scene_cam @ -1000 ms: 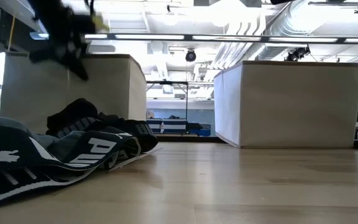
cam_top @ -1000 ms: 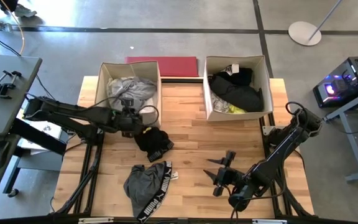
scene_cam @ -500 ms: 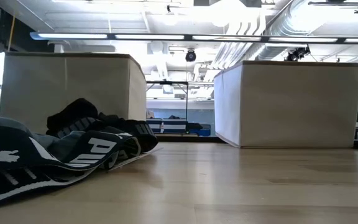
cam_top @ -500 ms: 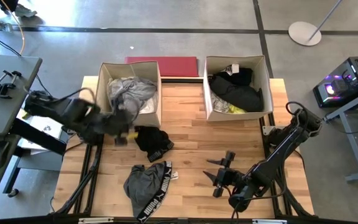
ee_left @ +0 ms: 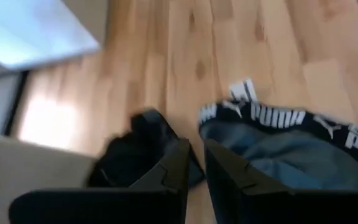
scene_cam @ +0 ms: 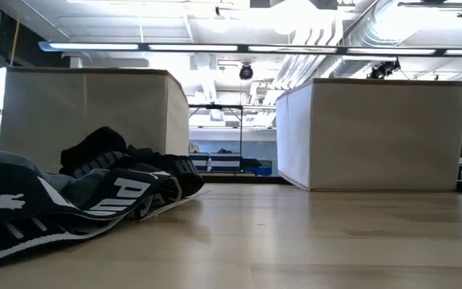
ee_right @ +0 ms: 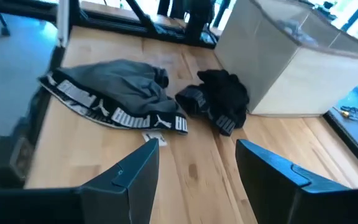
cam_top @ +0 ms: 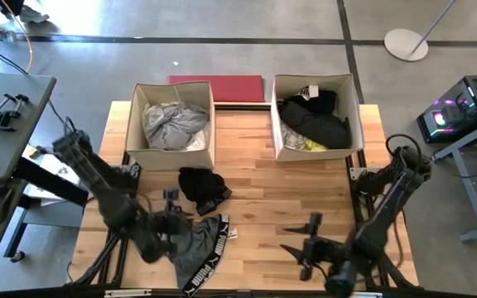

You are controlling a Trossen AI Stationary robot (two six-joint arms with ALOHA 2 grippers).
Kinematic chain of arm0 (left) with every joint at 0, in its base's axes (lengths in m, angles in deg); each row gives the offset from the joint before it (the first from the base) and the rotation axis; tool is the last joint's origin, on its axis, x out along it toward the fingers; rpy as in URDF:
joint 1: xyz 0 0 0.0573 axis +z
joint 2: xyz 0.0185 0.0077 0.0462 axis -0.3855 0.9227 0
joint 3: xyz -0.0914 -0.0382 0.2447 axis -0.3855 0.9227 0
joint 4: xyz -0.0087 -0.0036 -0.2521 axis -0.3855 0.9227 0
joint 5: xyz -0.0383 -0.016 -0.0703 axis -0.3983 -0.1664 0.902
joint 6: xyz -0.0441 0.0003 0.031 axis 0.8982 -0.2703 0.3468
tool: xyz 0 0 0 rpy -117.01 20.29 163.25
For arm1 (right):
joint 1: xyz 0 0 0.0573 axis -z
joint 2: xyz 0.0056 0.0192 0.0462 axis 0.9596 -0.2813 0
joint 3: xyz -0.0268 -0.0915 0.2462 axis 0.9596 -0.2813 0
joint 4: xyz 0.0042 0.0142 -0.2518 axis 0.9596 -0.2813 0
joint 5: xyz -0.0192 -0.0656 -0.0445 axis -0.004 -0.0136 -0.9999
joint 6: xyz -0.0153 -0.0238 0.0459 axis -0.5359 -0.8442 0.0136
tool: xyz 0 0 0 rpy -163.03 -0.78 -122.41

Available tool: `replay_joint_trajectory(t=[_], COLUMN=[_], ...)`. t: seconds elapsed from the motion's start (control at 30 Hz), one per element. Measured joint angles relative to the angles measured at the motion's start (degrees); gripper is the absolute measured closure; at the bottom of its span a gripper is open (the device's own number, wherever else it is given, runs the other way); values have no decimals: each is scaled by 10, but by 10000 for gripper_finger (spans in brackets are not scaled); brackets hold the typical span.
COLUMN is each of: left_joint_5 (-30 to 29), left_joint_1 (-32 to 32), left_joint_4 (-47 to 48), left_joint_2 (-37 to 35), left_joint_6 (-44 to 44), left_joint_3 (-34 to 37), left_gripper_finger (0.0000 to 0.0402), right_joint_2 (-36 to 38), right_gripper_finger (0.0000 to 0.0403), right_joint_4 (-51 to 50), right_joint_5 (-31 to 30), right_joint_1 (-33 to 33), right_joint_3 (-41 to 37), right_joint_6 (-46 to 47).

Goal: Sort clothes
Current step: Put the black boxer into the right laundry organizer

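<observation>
A grey garment with a PUMA waistband (cam_top: 197, 248) lies flat on the table near its front edge; it also shows in the low view (scene_cam: 54, 201). A black garment (cam_top: 203, 189) lies crumpled on the table in front of the left box. My left gripper (cam_top: 171, 217) hovers over the table at the grey garment's left side, empty, its fingers (ee_left: 180, 163) nearly together. My right gripper (cam_top: 309, 242) is open and empty above the table's near right part; its wrist view shows the grey garment (ee_right: 114, 93) and the black one (ee_right: 219, 99) ahead.
Two tan cardboard boxes stand at the back: the left box (cam_top: 138, 124) holds grey and white clothes, the right box (cam_top: 277, 124) holds black and neon yellow ones. A flat red board (cam_top: 218, 87) lies behind them. Bare wood lies between the garments and the right gripper.
My left gripper has swung fast from the left box's near rim toward the table's near edge and now hangs beside the grey PUMA garment. My right gripper has shifted a little toward the near edge. Both garments on the table lie as before.
</observation>
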Motion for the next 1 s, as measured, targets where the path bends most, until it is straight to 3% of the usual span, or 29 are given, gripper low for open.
replay_joint_trajectory(t=[0.1,0.27,0.4,0.5,0.6,0.7,0.8,0.9,1.0], left_joint_5=[-7,-123,-169,-176,-156,-136,-56,32,81], left_joint_1=[-10,6,33,62,99,139,193,243,259], left_joint_4=[-3,-10,-62,-115,-194,-317,-447,-556,-640], left_joint_2=[47,97,103,102,102,102,114,145,179], left_joint_6=[68,269,400,433,426,362,285,214,169], left_joint_3=[21,78,147,196,241,290,336,366,368], left_gripper_finger=[366,360,330,296,257,221,201,207,251], right_joint_2=[0,1,1,1,1,1,1,1,1], right_gripper_finger=[202,202,202,202,202,202,202,202,202], right_joint_4=[-67,-170,-193,-180,-140,-83,1,105,219], right_joint_5=[-10,-14,-79,-82,-67,-55,-38,4,75], right_joint_1=[-32,-66,-58,-30,5,45,82,122,166], right_joint_3=[34,52,15,-25,-67,-103,-136,-168,-197], right_joint_6=[39,166,255,278,277,275,241,175,99])
